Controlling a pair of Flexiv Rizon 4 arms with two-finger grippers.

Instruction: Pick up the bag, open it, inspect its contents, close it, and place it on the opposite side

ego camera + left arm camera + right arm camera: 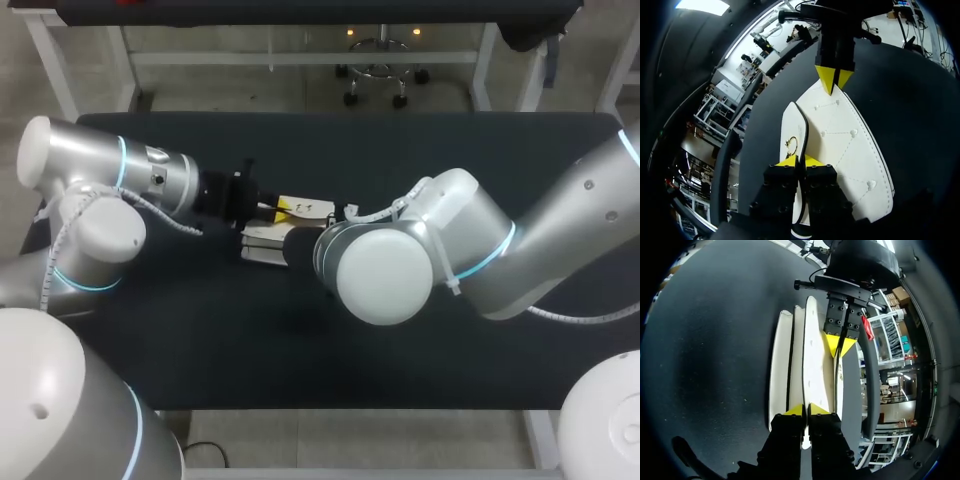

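At mid-table, the white bag (262,248) is gripped at both ends.
Left gripper (800,161) is pinched tight on its flap edge, right gripper (806,410) likewise on the opposite end. Pulling apart unevenly could slip a thin hold or strain the seam, I judge. Every table (300,350) edge, near to far, lies well apart.

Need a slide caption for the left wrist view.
Left gripper pinches the near edge of the white bag while the right gripper pinches its far end, against the dark table.
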